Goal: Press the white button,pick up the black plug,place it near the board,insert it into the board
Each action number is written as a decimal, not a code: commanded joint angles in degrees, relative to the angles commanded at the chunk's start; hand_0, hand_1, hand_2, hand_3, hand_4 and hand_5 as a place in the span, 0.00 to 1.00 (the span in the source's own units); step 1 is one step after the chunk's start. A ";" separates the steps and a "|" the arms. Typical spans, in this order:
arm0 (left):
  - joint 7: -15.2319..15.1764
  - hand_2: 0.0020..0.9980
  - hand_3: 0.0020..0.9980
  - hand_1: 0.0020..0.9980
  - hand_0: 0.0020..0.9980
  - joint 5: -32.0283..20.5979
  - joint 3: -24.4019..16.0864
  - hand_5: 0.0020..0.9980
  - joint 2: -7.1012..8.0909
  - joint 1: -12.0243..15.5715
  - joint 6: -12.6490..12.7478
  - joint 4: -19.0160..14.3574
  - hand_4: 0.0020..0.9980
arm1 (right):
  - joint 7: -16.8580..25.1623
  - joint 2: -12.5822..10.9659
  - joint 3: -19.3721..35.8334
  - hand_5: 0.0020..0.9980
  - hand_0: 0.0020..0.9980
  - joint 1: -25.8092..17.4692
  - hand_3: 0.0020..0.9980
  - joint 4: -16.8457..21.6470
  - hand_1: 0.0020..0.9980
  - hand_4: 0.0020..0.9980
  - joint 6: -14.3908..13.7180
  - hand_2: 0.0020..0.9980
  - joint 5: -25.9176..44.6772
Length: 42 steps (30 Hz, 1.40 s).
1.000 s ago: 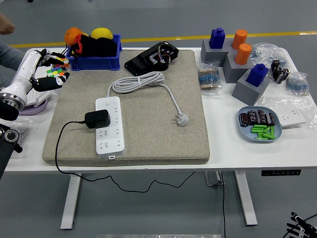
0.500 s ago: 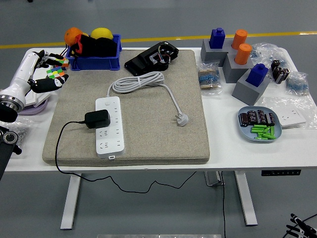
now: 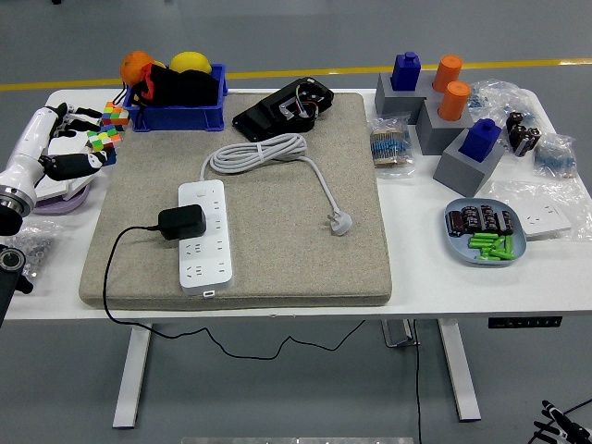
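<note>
A white power strip lies on the grey felt mat. A black plug sits plugged into it, its black cord running off the mat's front edge and under the table. The strip's own white cable is coiled behind it, ending in a loose white plug. My left hand is at the far left edge, well away from the strip, fingers spread and empty. My right hand shows only as fingertips at the bottom right corner, below the table.
A blue bin with fruit and dark items stands at the back left, Rubik's cubes beside it. A black device lies at the mat's back. Grey blocks with blue and orange pegs, bags and a plate of batteries fill the right side.
My left arm has drawn back to the left and toward the picture's edge, away from the mat. The plug stays in the strip.
</note>
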 joint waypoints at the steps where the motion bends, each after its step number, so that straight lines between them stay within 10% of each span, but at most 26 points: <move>1: -0.04 0.62 0.67 0.72 0.73 -0.01 -0.09 0.00 0.00 0.06 -0.02 0.20 0.77 | 0.01 0.06 0.10 0.50 0.73 -0.09 0.67 -0.05 0.59 0.74 0.04 0.54 -0.08; 31: 3.17 0.76 0.77 0.83 0.82 -2.26 -5.20 0.00 -2.17 0.82 -1.59 8.77 0.77 | -0.10 0.46 2.63 0.50 0.73 -1.22 0.67 -0.54 0.59 0.74 -0.36 0.54 -1.60; 32: 3.07 0.86 0.89 0.90 0.86 -2.63 -5.29 0.16 -2.30 0.94 -1.62 8.64 0.81 | -0.16 0.50 2.66 0.50 0.73 -1.21 0.68 -0.52 0.59 0.74 -0.31 0.54 -1.60; 37: 4.57 0.86 0.89 0.90 0.86 -4.17 -5.53 0.16 -3.07 0.89 -2.32 8.37 0.81 | -0.50 0.46 2.22 0.50 0.73 -1.11 0.68 -0.35 0.59 0.74 -0.07 0.54 -1.23; 38: 5.16 0.99 1.00 1.00 0.96 -4.29 -5.48 0.60 -3.34 0.76 -2.40 8.24 0.83 | -0.55 0.42 2.15 0.50 0.73 -1.10 0.68 -0.34 0.59 0.74 -0.05 0.54 -1.18; 42: 4.50 0.99 1.00 1.00 0.96 -3.67 -5.45 0.60 -4.64 0.66 -1.79 7.58 0.83 | -0.86 0.48 2.45 0.50 0.73 -1.15 0.68 -0.55 0.59 0.74 0.05 0.54 -1.43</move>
